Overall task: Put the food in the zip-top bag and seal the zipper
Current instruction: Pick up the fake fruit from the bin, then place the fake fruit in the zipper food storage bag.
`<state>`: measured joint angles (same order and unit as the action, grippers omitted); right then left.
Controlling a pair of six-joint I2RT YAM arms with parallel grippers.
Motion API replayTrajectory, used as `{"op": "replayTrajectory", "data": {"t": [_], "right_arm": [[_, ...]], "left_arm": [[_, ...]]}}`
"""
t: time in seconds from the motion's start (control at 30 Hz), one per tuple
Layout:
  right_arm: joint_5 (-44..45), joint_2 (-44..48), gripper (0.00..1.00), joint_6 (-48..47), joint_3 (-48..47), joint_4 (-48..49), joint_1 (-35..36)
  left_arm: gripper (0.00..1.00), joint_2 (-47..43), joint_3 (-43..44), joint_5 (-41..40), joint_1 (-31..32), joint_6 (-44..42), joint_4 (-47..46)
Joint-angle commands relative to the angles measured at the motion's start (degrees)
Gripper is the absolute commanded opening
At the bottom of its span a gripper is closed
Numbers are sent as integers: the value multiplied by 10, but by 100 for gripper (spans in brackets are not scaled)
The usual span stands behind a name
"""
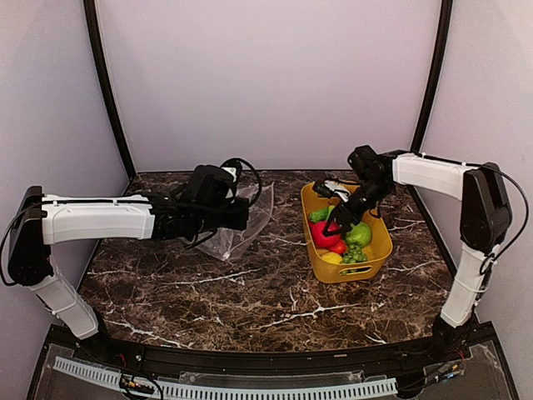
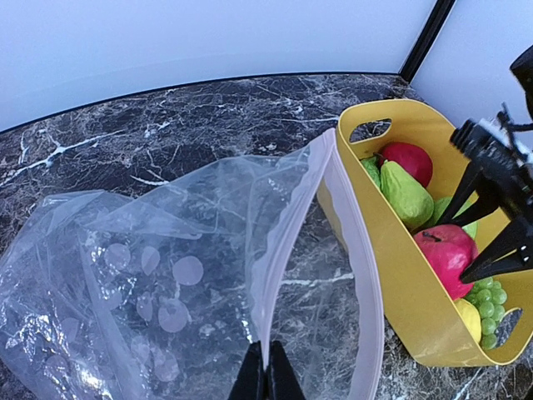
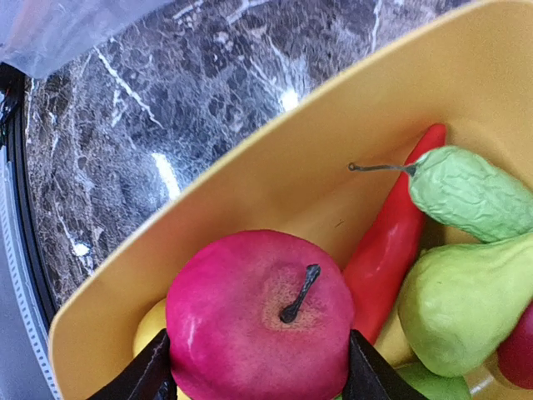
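R tool (image 3: pixel 258 375) is grasping the red apple (image 3: pixel 258 312) across its widest part, with fingers pressing both flanks. Apple is sitting against the left wall of the yellow basket (image 3: pixel 275 158), not lifted yet, w/ red pepper (image 3: pixel 391 242) and green pear (image 3: pixel 462 308) crowding its other side. L tool (image 2: pixel 266 379) is clenched on the zipper (image 2: pixel 287 242) edge of the zip-top bag (image 2: pixel 150 250), holding the mouth open. Bag is lying on the surface (image 2: pixel 208 108) left of the basket, with its mouth facing right, just beside the basket wall. Step in hand, in my judgement: picking 1st food item. Recommending: grip centred below the stem, lift straight up to clear the rim w/o dragging neighbours, then travel left & low into the gaping mouth. L tool should be holding the lip raised, since the film looks slack and could fold shut. Other food is sitting in basket; zipper is unsealed.
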<state>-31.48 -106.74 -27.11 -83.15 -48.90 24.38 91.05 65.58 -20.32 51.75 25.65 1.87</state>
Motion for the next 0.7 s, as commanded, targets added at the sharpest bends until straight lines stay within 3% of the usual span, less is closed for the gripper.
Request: {"op": "replayTrajectory", "data": {"t": [0.0, 0.27, 0.47, 0.67], "right_arm": [[-8, 97, 50, 8, -37, -15, 3], [-143, 145, 49, 18, -55, 12, 51], [-213, 72, 51, 70, -146, 32, 80], [-211, -13, 51, 97, -206, 42, 89]], "left_arm": [[1, 9, 19, 18, -1, 17, 8], [1, 32, 46, 52, -1, 42, -8], [1, 32, 68, 76, -1, 63, -17], [1, 9, 69, 94, -1, 74, -36]]}}
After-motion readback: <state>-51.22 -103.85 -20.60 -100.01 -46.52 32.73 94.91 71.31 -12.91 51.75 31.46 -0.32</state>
